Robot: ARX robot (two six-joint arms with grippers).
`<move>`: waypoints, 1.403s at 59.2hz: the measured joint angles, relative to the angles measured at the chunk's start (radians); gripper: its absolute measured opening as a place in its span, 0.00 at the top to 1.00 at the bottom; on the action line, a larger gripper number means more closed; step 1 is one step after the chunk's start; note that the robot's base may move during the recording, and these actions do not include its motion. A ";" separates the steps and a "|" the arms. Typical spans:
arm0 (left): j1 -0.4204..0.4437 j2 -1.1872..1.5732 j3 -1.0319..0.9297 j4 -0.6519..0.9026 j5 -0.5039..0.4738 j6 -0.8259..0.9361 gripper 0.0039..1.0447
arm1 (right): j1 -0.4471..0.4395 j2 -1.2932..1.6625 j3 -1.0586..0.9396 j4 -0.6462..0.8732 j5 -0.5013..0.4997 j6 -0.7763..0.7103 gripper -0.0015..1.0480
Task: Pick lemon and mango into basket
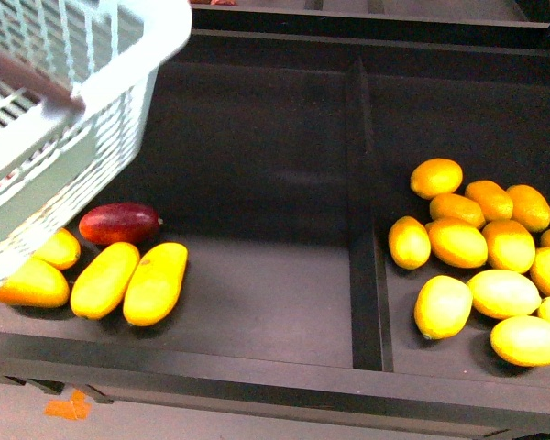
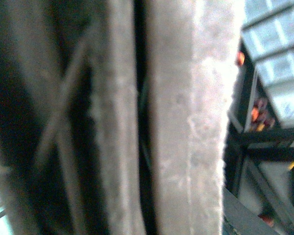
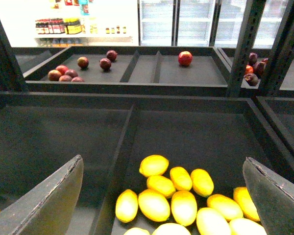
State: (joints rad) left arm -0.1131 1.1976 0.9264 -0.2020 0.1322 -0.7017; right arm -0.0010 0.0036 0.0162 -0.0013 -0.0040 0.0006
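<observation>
while the right gripper [image 3: 162,161] hangs with its jaws spread wide and empty above the lemons [image 3: 183,205] in the right compartment, the mango [image 1: 119,223] lies in the left compartment beside yellow mangoes [image 1: 128,280], close to the tilted basket [image 1: 110,128]. the left wrist view is blurred, so i cannot tell the left gripper's state.

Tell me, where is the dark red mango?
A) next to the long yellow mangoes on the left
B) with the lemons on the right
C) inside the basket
A: the mango lies in the left compartment beside the yellow mangoes, outside the basket.
</observation>
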 joint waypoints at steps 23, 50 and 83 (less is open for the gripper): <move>-0.308 0.267 0.246 0.103 0.157 0.088 0.74 | 0.000 0.000 0.000 0.000 0.000 0.000 0.08; -0.429 0.356 0.283 0.159 0.148 0.020 0.84 | 0.000 0.000 0.000 0.000 0.001 0.000 0.08; -0.415 0.525 0.380 0.049 0.038 0.036 0.84 | 0.000 0.000 0.000 0.000 0.002 0.000 0.08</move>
State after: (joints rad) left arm -0.5282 1.7229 1.3067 -0.1532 0.1703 -0.6659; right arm -0.0010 0.0040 0.0162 -0.0013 -0.0025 0.0006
